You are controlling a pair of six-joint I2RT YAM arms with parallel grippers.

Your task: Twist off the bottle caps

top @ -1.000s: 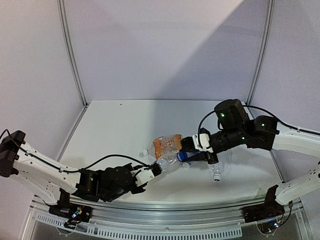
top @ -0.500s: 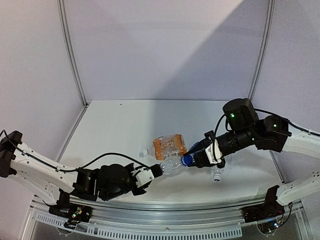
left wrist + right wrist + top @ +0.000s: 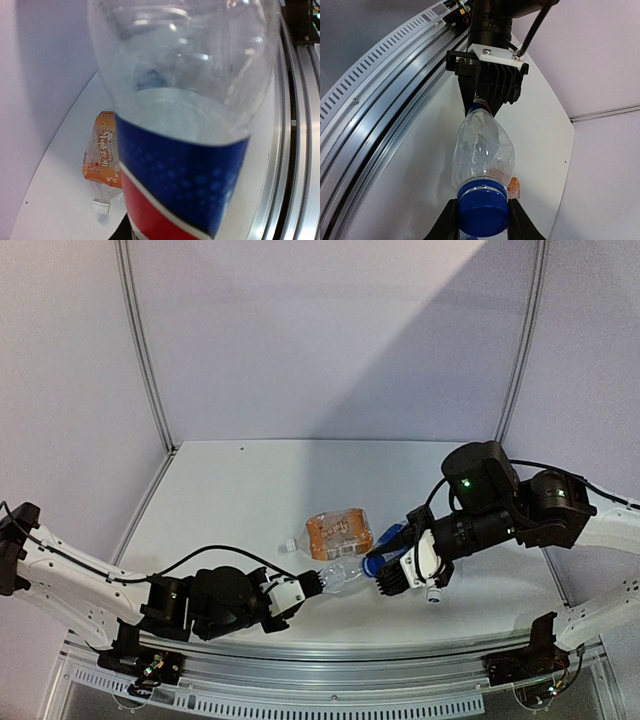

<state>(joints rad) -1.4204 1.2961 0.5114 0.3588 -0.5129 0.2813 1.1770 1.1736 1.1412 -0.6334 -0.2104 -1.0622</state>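
Top view, grips: my left gripper [image 3: 313,583] is clamped on the base of the Pepsi bottle [image 3: 343,576], which tilts up towards its cap. My right gripper [image 3: 381,573] is closed around its blue cap [image 3: 372,564].
Top view, the others: the orange bottle [image 3: 338,532] lies just behind on the table [image 3: 230,490] with its white cap [image 3: 289,544] on. A clear bottle [image 3: 436,585] lies under my right wrist, capped as far as I can see. I can't make out a fourth.
Left wrist: the Pepsi bottle [image 3: 185,125] fills the lens and hides my own fingers. The orange bottle [image 3: 102,155] lies beyond it.
Right wrist: my fingers [image 3: 447,222] press either side of the blue cap [image 3: 482,207], which looks seated on the neck. The left gripper [image 3: 479,106] pinches the far end.
Progress: I judge this the first cap, mid-turn. None is off, so all are left.
Change from a second ago: my right wrist has rolled round and swung lower while keeping the cap. The cap end sits slightly lower in the top view.
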